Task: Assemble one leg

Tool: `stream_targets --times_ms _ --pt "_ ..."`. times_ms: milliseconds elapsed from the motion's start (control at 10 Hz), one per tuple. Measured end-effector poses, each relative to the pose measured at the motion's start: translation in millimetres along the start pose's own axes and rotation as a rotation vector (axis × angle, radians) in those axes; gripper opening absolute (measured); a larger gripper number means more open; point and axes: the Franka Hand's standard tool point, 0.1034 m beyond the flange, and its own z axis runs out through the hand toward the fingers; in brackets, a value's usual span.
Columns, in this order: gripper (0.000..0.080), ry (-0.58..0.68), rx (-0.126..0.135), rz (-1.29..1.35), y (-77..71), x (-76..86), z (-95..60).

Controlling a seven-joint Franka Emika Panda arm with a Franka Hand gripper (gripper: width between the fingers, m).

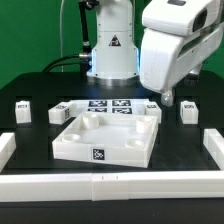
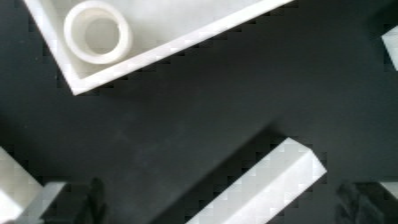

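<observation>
My gripper (image 1: 168, 97) hangs over the table at the exterior view's right, just beyond the far right corner of the large white square panel (image 1: 105, 140). It is open and holds nothing. A small white leg (image 1: 153, 108) with a tag lies right below it. In the wrist view that leg (image 2: 270, 185) shows as a slanted white bar between my two dark fingers (image 2: 71, 200), with the gripper (image 2: 217, 208) open around it and apart from it. The panel's corner with a round recess (image 2: 98, 30) is also in the wrist view.
Other legs lie at the exterior view's left (image 1: 24, 110), left of centre (image 1: 60, 112) and right (image 1: 187, 110). The marker board (image 1: 110, 105) lies behind the panel. White rails (image 1: 100, 186) border the table's front and sides.
</observation>
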Motion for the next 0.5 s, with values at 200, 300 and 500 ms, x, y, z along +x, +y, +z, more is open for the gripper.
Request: stream_targets --times_ms 200,300,500 --pt "0.065 0.0 0.0 0.0 0.1 -0.1 0.0" --pt "0.065 0.006 -0.006 -0.022 0.3 -2.6 1.0" --pt "0.065 0.06 -0.065 -0.107 -10.7 -31.7 12.6"
